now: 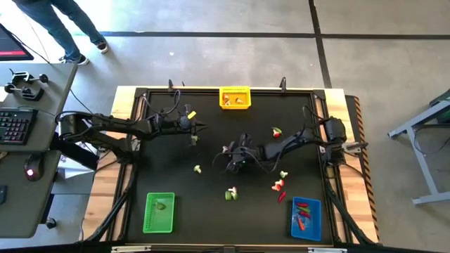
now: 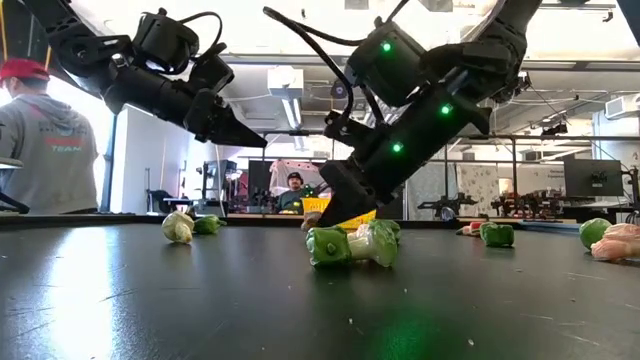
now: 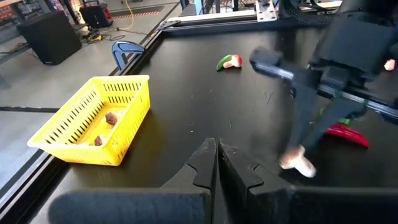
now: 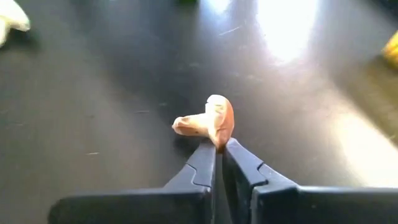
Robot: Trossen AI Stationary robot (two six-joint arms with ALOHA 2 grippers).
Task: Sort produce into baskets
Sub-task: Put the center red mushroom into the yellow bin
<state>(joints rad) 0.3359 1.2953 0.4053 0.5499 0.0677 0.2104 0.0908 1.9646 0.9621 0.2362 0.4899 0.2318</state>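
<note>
A tan mushroom piece (image 4: 208,119) lies on the black table near its middle. My right gripper (image 4: 218,144) is shut at it, reaching in from the table's right (image 1: 226,150). My left gripper (image 1: 202,127) hangs shut and empty above the table, left of the middle (image 3: 217,146). The yellow basket (image 1: 235,97) stands at the far edge with brownish pieces in it. The green basket (image 1: 159,212) is near left and holds one green piece. The blue basket (image 1: 306,218), near right, holds red pieces. Loose produce lies around: a red-and-green piece (image 1: 276,131), a whitish one (image 1: 197,169), green-white ones (image 1: 231,193). My right gripper pinches the rim of the mushroom's cap (image 4: 219,135) between its two fingertips. The fingers slant down from the table's right side. The mushroom rests on the table, its stem (image 4: 185,126) pointing away to one side.
Red and whitish pieces (image 1: 280,184) lie between the right gripper and the blue basket. A red chili (image 3: 348,134) lies in front of the right arm. A raised rim (image 1: 211,91) frames the table. A person (image 1: 63,21) stands beyond the far left corner.
</note>
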